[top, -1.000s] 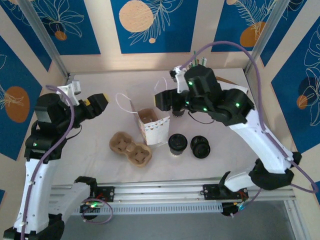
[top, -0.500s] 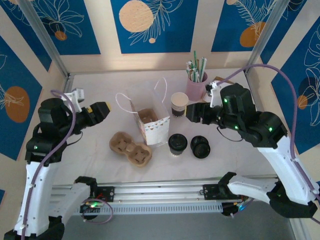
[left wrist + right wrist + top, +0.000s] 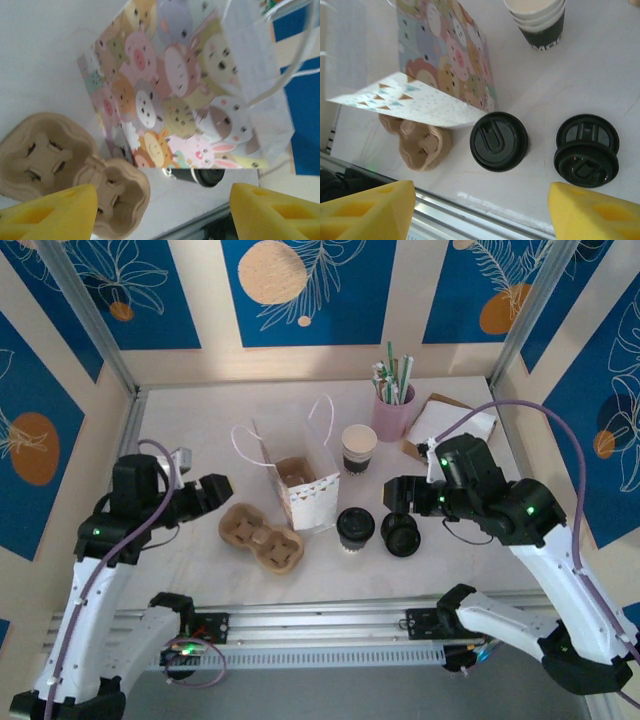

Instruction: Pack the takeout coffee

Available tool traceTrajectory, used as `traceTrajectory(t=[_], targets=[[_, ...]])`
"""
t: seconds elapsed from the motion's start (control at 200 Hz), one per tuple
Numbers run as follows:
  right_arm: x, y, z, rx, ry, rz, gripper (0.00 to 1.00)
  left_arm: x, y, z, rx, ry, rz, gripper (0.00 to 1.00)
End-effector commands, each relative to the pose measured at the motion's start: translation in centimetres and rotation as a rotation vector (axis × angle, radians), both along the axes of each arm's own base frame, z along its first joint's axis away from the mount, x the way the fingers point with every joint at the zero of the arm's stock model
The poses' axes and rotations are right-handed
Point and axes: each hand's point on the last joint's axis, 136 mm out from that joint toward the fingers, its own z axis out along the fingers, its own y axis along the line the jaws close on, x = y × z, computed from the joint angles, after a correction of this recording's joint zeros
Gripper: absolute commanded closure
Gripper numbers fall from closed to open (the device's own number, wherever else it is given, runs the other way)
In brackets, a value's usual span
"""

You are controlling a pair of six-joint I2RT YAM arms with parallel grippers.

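- Coffee [image 3: 355,528]: is standing upright on the surface [image 3: 190,420], black lid facing up and long axis running vertical, just beside the near right corner of the bag [image 3: 300,485].
- Right gripper [image 3: 398,496]: is hovering just right of the coffee and a little farther back. Its jaws are gaping wide and holding nothing. In the wrist view the coffee [image 3: 499,141] is sitting ahead of the gripper [image 3: 481,202], between the lines of the two pads and slightly right of centre.
- Left gripper [image 3: 212,492]: is hanging wide open and empty, left of the carrier [image 3: 262,537], with carrier and bag lying between it and the coffee.
- Nearer arm: the right one is looking the likelier to make the pick.
- Lids [image 3: 402,534]: are lying loose just right of the coffee, close enough to be risking a bump from the right-hand pad.
- Bag: is standing upright with its mouth opening upward, left of and behind the coffee.
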Motion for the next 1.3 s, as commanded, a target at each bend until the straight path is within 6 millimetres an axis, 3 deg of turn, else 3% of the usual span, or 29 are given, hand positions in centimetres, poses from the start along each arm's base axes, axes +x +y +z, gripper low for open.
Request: traceTrajectory(t=[0.0,0.335,0.565,0.735,0.965,1.17,1.295], targets=[[-0.4,0.4,-2.0,-0.003,0.077,0.014,0.24,-0.5,-1.1,-2.5,0.005,0.065,-0.035,0.30],[1.0,2.6,-6.0,-0.045,0.156,0.096,0.18,-1.7,-3.8,-7.5,0.002,0.126,-0.110,0.32],[1.3,3.6,-8.5,-0.103,0.198,0.163,0.13,-3.3,-4.1,-9.2,0.025,0.180,-0.157,0.29],[0.9,4.3,-10.9,-0.243,0.208,0.265,0.12,-3.5,-4.1,-9.6,0.051,0.180,-0.179,0.26],[0.1,6.4,-11.9,-0.383,0.181,0.428,0.08,-3.3,-4.1,-9.7,0.045,0.159,-0.177,0.24],[0.6,5.6,-13.1,-0.443,0.180,0.415,0.02,-2.9,-4.4,-9.2,0.035,0.133,-0.184,0.21],[0.7,6.1,-13.5,-0.424,0.172,0.439,0.00,-2.7,-5.0,-9.1,0.007,0.128,-0.206,0.21]])
